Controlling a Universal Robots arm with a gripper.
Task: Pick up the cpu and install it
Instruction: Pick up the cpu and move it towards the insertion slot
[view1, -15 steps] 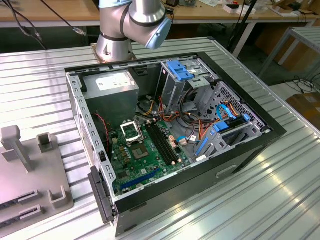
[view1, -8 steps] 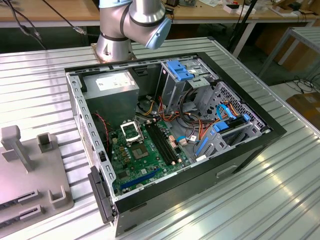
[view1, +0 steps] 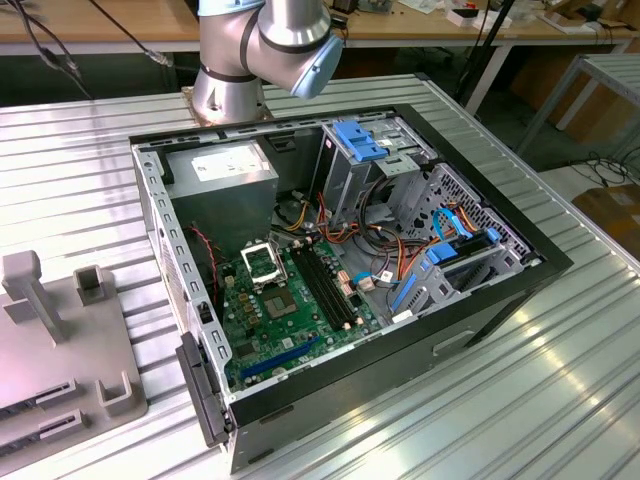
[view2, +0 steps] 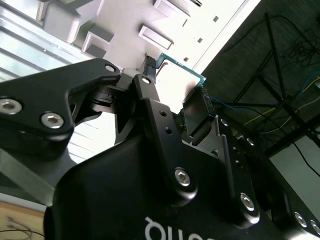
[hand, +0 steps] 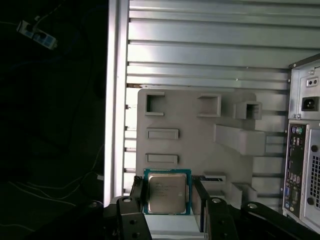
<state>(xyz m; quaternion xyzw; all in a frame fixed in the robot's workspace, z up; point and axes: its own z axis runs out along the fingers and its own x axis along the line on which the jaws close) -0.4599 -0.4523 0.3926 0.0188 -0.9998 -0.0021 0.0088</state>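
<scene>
Gripping cpu by opposite edges, tool hovers over grey fixture.

Exterior view: bright and even; light from above lay on the ribbed silver metal table, with pale sheen on its near right ribs.
Case interior: the left inner wall of the open black computer case lay in mild shade.
Second wrist view: glare washed the pale grey moulded parts tray to white; the black gripper stood dark against it.
First wrist view: dim; the ground beyond the table's edge was nearly black, and the small flat silvery-beige square cpu was dully lit.
</scene>
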